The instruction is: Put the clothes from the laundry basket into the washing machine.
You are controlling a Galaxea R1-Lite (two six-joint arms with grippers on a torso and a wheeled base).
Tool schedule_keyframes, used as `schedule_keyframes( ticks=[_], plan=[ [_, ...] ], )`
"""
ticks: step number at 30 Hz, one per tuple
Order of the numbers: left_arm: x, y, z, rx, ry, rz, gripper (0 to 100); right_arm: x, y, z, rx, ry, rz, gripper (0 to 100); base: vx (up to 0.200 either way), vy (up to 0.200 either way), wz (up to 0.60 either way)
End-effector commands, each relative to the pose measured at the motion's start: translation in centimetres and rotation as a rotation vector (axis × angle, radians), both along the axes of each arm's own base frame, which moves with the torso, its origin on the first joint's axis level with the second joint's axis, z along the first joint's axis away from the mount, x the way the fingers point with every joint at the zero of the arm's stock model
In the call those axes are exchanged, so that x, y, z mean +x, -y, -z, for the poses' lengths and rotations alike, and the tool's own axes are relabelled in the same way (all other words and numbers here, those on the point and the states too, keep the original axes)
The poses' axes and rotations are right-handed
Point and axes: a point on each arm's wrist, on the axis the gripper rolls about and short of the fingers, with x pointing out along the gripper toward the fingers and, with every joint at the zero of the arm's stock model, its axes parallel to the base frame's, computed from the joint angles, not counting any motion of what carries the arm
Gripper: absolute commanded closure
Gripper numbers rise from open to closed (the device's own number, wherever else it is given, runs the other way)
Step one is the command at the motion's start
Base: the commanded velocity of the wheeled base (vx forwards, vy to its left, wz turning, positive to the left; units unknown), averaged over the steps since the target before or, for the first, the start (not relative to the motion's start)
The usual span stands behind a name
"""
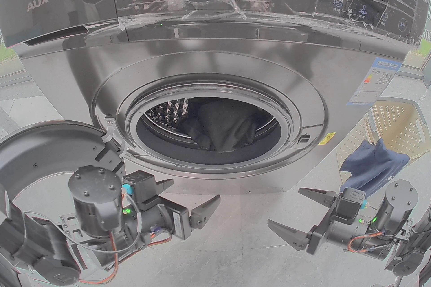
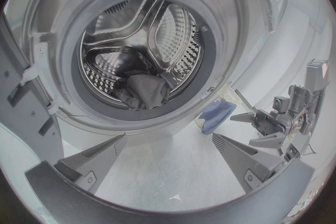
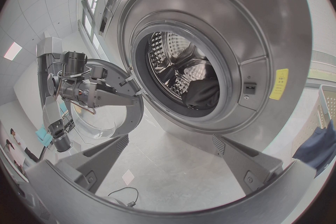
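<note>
left gripper (image 1: 191,197): open, empty
right gripper (image 1: 287,208): open, empty
washing machine (image 1: 215,54): dark garment (image 1: 224,124) inside
laundry basket (image 1: 402,122): blue garment (image 1: 372,165) over rim

Washing machine (image 1: 215,54) silver, door (image 1: 40,153) open to left. Dark garment (image 1: 224,124) crumpled in drum at front lip. Blue garment (image 1: 372,164) draped over cream perforated laundry basket (image 1: 399,122), right of machine.
</note>
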Motion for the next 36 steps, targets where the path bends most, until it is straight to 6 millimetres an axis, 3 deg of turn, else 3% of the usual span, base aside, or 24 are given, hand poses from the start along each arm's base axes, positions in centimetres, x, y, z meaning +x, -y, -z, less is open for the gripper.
schedule_keyframes(
  ticks=[1,5,10,13,15,16,19,29,30,36],
  plan=[
    [-1.7,-1.0,-0.9,-0.003,0.043,0.019,0,-1.2,1.1,-0.5,0.009,0.008,0.001,0,0.000,0.000,0.00],
    [-0.5,-0.1,-0.4,0.012,0.030,0.008,0,-1.0,1.1,-0.5,0.011,0.010,0.004,0,0.000,0.000,0.00],
    [2.4,2.1,1.2,0.044,0.001,-0.008,0,-1.0,1.0,-0.4,0.008,0.005,0.003,0,0.000,0.000,0.00],
    [6.8,3.9,2.9,0.034,0.005,-0.045,0,-1.0,1.0,-0.1,0.014,-0.018,0.002,0,0.000,0.000,0.00],
    [7.8,4.2,3.4,0.032,0.005,-0.052,0,-1.0,1.0,0.0,0.011,-0.022,0.002,0,0.000,0.000,0.00],
    [10.1,4.7,4.4,0.036,0.009,-0.071,0,-1.1,1.1,0.0,0.010,-0.023,0.002,0,0.000,0.000,0.00],
    [13.3,5.2,5.2,0.030,0.036,-0.108,0,-1.1,1.0,0.0,0.010,-0.023,-0.001,0,0.000,0.000,0.00],
    [20.9,7.1,7.0,0.022,0.082,-0.178,0,-1.3,0.8,0.0,0.009,-0.023,-0.011,0,0.000,0.000,0.00],
    [21.1,7.1,7.0,0.023,0.083,-0.181,100,-1.3,0.8,0.0,0.009,-0.023,-0.011,0,0.000,0.000,0.00],
    [24.6,7.4,6.3,0.002,0.112,-0.209,100,-1.2,0.8,-0.1,0.012,-0.018,-0.010,0,0.000,0.000,0.00]
  ],
)
